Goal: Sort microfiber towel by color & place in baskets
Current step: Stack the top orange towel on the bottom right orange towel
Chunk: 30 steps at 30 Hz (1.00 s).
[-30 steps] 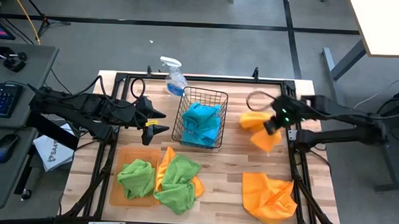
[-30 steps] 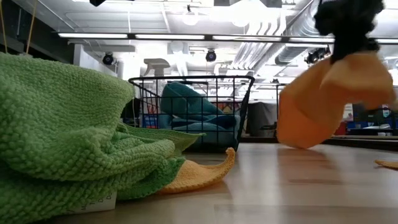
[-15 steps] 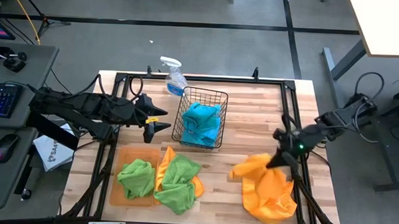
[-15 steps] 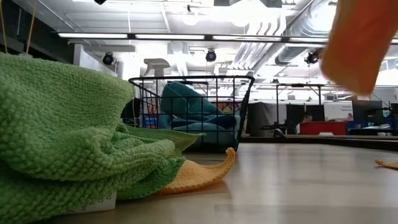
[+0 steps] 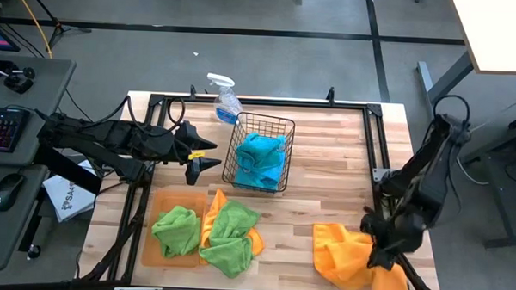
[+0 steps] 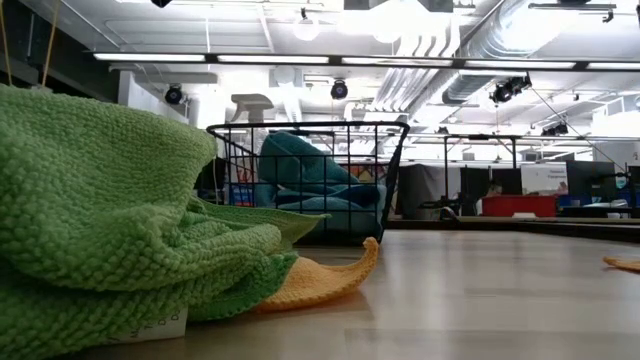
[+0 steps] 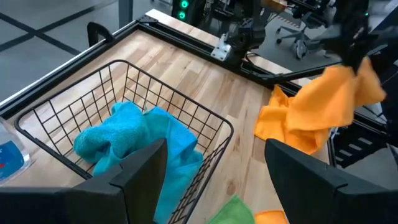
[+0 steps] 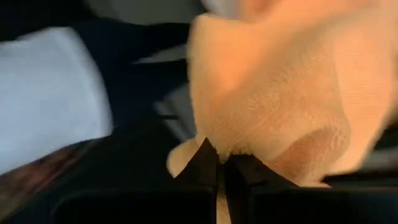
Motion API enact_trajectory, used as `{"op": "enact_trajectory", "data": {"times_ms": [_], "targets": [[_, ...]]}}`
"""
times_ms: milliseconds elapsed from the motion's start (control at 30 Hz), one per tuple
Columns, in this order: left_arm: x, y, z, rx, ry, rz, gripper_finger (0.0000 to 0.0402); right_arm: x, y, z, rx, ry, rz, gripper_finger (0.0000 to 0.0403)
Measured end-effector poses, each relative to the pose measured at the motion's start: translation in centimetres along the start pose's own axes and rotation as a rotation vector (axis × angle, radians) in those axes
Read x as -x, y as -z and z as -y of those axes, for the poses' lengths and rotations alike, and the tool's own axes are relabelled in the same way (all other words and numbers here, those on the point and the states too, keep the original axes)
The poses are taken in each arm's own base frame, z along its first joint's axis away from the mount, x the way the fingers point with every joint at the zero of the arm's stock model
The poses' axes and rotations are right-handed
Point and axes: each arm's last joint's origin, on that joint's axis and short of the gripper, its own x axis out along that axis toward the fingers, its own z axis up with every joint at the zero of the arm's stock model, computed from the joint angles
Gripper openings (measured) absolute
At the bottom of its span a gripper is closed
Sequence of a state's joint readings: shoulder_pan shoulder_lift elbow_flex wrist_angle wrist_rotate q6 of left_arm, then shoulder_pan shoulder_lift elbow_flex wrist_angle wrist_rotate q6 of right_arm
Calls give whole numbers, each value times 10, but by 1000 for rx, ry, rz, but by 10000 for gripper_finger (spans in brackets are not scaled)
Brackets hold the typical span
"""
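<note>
My right gripper (image 8: 217,163) has its fingers pinched on an orange towel (image 5: 389,283) off the desk's (image 5: 325,195) near-right corner; I should carry it back over the wood before letting go. Left gripper (image 5: 208,158), fingers spread, waits beside the black basket (image 5: 259,152).

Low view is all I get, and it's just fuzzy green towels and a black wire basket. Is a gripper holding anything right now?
Observer: Yes. The right gripper is shut on an orange microfiber towel, out at the table's near right corner.
Operator: What's the other gripper doing?
Observer: The left gripper hangs open and empty, just left of the black wire-mesh basket.
Operator: Is there another place to put towels?
Observer: A flat orange tray sits at the near left, with one crumpled green towel on it.
</note>
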<state>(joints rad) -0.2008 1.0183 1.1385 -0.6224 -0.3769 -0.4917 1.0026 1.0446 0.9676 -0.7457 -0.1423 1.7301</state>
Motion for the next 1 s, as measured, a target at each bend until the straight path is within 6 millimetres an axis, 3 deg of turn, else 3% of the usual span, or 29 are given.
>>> {"op": "enact_trajectory", "data": {"times_ms": [167, 367, 567, 667, 800, 1000], "targets": [[-1, -1, -1, -27, -7, 5, 259, -25, -2, 14, -71, 250, 55, 0], [-1, -5, -1, -16, 1, 42, 259, -45, -19, 13, -89, 314, 224, 0], [-1, -5, -1, -16, 15, 38, 259, -60, -27, 15, -86, 395, 195, 12], [-1, -5, 1, -17, 71, 10, 259, -65, -29, 15, -92, 413, 150, 57], [-1, -4, 2, -18, 123, -15, 259, -65, -28, 14, -59, 410, 99, 147], [-1, -4, 2, -1, 128, -19, 259, -46, -24, 12, 43, 340, -37, 281]]}}
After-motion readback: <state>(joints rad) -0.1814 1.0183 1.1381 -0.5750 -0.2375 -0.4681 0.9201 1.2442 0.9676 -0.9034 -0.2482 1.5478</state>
